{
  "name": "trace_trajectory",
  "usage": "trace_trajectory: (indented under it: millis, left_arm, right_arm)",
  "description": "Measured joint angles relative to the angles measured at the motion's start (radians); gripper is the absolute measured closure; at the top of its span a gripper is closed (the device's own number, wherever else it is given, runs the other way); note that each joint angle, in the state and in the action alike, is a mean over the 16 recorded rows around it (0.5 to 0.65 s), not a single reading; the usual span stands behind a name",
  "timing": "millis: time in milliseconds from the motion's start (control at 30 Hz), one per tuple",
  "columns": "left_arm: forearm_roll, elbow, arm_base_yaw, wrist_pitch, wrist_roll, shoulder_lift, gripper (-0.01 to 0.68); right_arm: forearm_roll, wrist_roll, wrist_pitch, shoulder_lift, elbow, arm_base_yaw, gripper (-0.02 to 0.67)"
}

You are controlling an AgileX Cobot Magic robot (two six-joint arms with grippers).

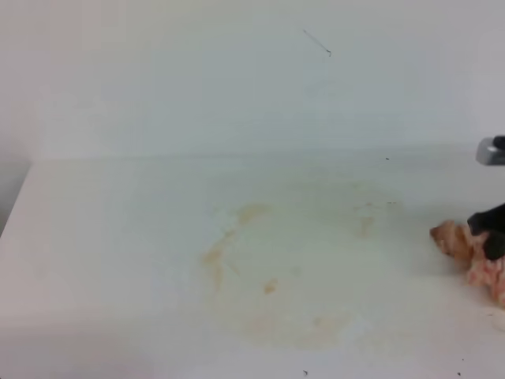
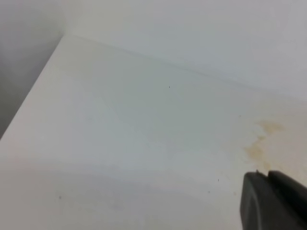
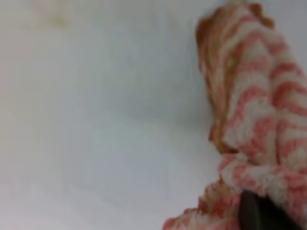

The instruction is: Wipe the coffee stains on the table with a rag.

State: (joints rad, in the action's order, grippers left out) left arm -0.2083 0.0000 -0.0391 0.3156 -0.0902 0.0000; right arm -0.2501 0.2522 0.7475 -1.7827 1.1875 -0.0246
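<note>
The coffee stains (image 1: 237, 237) are pale tan smears and specks spread over the middle of the white table (image 1: 102, 237); the left wrist view catches their edge (image 2: 259, 143). The rag (image 1: 461, 243), red-pink and white zigzag with a brown-soaked end, lies bunched at the table's far right, to the right of the stains. My right gripper (image 1: 493, 241) is shut on the rag (image 3: 254, 96), with one dark finger (image 3: 259, 215) showing under the cloth. Only a dark corner of my left gripper (image 2: 273, 201) shows, hovering above the table left of the stains.
A white wall (image 1: 237, 79) rises behind the table. The table's left edge (image 1: 16, 205) drops off to a dark gap. A grey metal part (image 1: 491, 150) juts in at the right border above the rag.
</note>
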Motion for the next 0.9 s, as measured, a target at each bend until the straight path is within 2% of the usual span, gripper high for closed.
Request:
trace_trajectory:
  millis: [300, 700, 900]
  left_arm:
    - [0.0, 0.0, 0.0, 0.0, 0.0, 0.0, 0.675]
    - [0.0, 0.0, 0.0, 0.0, 0.0, 0.0, 0.675]
    - [0.0, 0.0, 0.0, 0.0, 0.0, 0.0, 0.675]
  right_arm:
    - [-0.015, 0.034, -0.095, 0.047, -0.16, -0.001, 0.588]
    - [-0.086, 0.128, -0.096, 0.098, -0.171, -0.003, 0.479]
    - [-0.102, 0.145, -0.095, 0.11, -0.171, -0.003, 0.463]
